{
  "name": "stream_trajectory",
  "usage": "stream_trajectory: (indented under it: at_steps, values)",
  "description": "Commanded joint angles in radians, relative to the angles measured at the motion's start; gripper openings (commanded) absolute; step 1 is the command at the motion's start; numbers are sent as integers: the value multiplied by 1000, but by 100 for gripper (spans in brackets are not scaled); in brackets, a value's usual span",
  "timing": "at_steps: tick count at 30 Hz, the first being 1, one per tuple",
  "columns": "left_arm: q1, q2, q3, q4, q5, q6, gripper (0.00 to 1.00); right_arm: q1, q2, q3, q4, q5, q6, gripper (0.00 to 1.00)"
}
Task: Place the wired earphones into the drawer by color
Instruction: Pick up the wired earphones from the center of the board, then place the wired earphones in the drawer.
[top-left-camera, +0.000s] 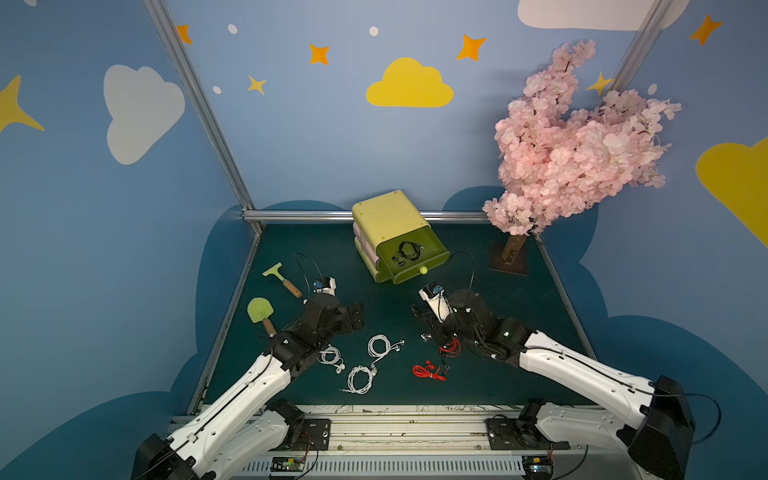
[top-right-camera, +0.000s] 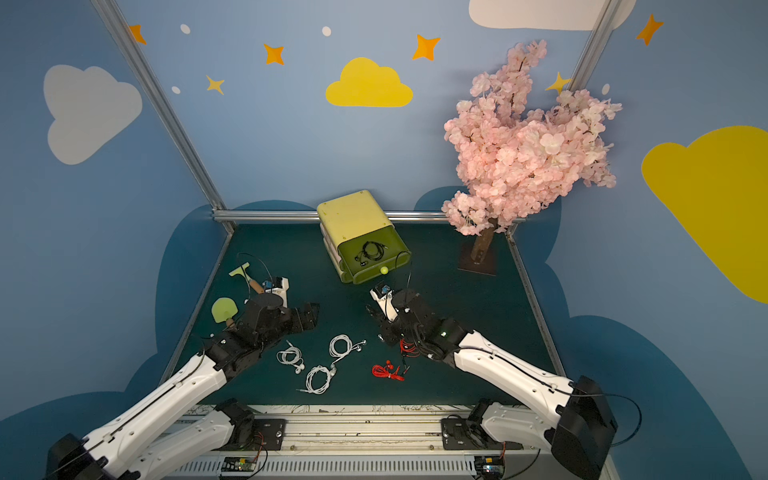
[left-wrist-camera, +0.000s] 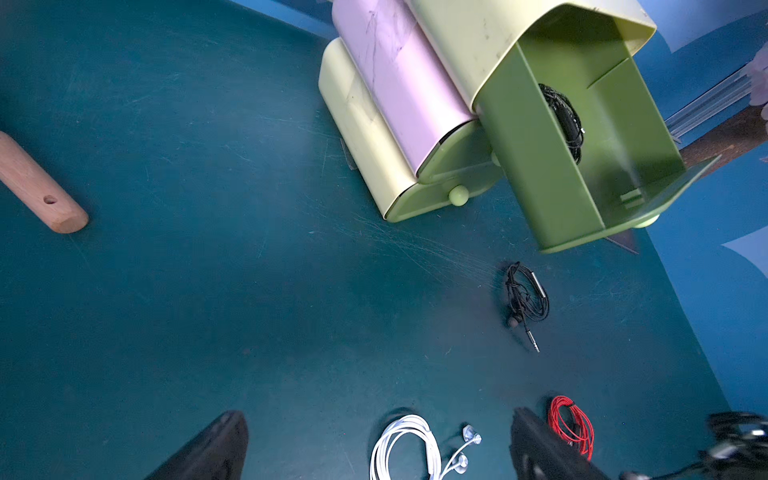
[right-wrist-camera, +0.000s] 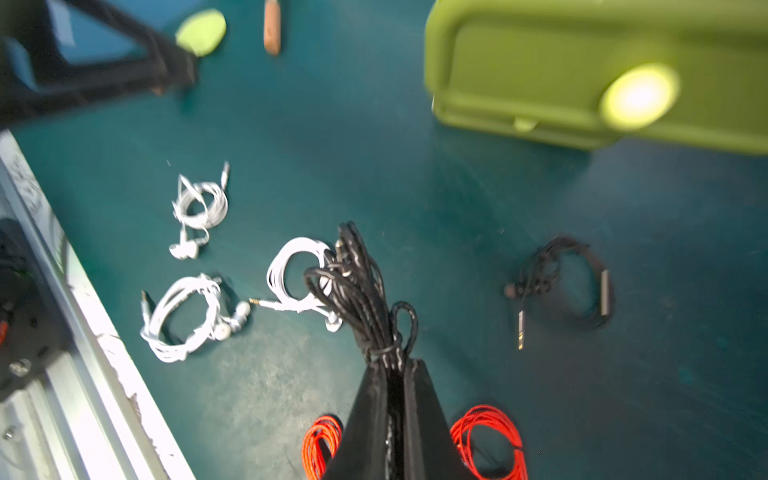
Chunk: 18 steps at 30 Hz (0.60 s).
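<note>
Left of centre in a top view, the left gripper hangs, fingers spread, beside three white earphones. Further right, below the open drawer, the right gripper pinches a black bundle at its tied waist, probably the surest hold on so light and floppy a cable.

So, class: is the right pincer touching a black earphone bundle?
Touching. The right wrist view shows the right pincer shut on the black bundle.

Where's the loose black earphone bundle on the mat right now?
Left wrist view: the loose black earphones lie on the mat in front of the open green drawer, right arm's side, apart from the red bundle nearer the robot.
</note>
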Motion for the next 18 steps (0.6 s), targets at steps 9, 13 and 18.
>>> stream_trajectory:
  at_steps: [9, 13, 18]
  values:
    - [7, 17, -2, 20, 23, -10, 100, -159, 2, 182, 28, -63, -12, 8]
    - [5, 19, -2, 21, 34, -16, 100, -204, 84, 274, 63, -98, -30, 8]
    - [7, 5, -9, 17, 33, -20, 100, -239, 201, 393, 90, -139, -40, 8]
